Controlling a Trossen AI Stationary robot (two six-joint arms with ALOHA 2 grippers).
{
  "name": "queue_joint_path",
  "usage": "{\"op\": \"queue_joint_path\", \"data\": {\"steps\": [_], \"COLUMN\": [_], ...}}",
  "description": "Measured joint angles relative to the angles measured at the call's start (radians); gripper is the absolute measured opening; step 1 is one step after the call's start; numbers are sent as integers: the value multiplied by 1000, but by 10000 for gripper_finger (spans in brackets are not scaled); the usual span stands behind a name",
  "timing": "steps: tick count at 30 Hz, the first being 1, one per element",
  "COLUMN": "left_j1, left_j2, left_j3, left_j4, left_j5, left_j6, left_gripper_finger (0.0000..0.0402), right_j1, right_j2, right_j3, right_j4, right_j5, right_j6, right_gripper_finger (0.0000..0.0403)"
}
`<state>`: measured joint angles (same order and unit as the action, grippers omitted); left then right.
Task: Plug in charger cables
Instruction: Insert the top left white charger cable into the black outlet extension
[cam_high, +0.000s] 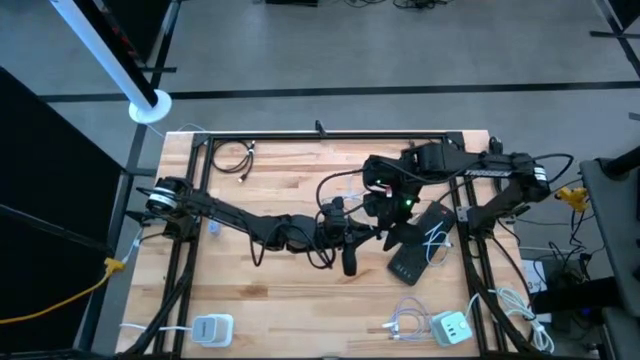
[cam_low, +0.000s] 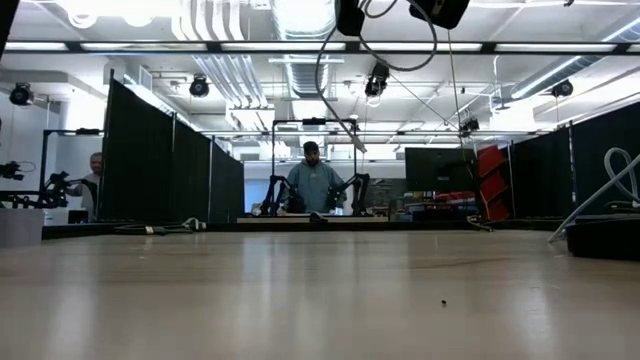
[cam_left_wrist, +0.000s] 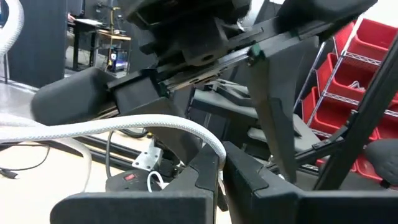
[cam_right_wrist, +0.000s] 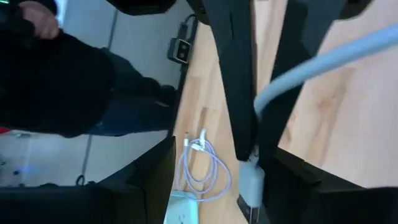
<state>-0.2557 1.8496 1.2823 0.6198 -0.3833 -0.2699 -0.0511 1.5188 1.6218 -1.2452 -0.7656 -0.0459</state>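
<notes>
My left gripper (cam_high: 360, 232) is lifted above the table's middle and shut on a white braided charger cable (cam_left_wrist: 124, 124). The cable's white plug (cam_right_wrist: 251, 182) hangs below the left fingers (cam_right_wrist: 239, 93). My right gripper (cam_high: 385, 212) faces the left one at close range and is open; its fingers (cam_right_wrist: 146, 180) stand wide on either side of that plug without touching it. A black power strip (cam_high: 420, 248) lies flat just right of both grippers, with a white cable across it. More cables lie loose: a black coil (cam_high: 235, 156) and white loops (cam_high: 403, 322). My left gripper pinches the white braided cable between its two fingers close to the plug end (cam_left_wrist: 214, 152). The fingers lie across the cable. The short plug end sticks out past them, clear of the table, and the long part (cam_right_wrist: 336, 56) runs off slack to the side.
White charger blocks sit near the table's near edge at left (cam_high: 210, 328) and right (cam_high: 450, 328). A black frame (cam_high: 330, 135) borders the table. A person in dark clothes (cam_right_wrist: 68, 81) stands beside the table, and other people show in the room beyond (cam_low: 312, 180).
</notes>
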Motion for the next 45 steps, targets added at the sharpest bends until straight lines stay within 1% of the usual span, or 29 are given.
{"op": "queue_joint_path", "data": {"steps": [6,12,22,25,30,36,40,45], "left_j1": [-15,-15,-15,-15,-16,-16,-16,-24], "left_j2": [0,0,0,0,0,0,0,-13], "left_j3": [0,0,0,0,0,0,0,0], "left_j4": [-9,-9,-9,-7,-6,-7,-10,-19], "left_j5": [0,-1,-1,-1,-3,-3,-8,-26], "left_j6": [0,0,-8,-8,-8,-8,-8,-8], "left_gripper_finger": [1,1,1,1,1,2,31,90], "right_j1": [-28,-29,-28,-28,-28,-28,-28,-28], "right_j2": [0,2,2,2,2,2,-3,-32], "right_j3": [0,0,0,0,0,0,0,0], "right_j4": [1,-17,-14,-14,-14,-10,-9,-7], "right_j5": [-21,-25,-21,-20,-19,-12,33,35], "right_j6": [-8,-37,-48,-47,-54,-71,-99,-160], "right_gripper_finger": [145,117,84,62,11,10,10,10]}}
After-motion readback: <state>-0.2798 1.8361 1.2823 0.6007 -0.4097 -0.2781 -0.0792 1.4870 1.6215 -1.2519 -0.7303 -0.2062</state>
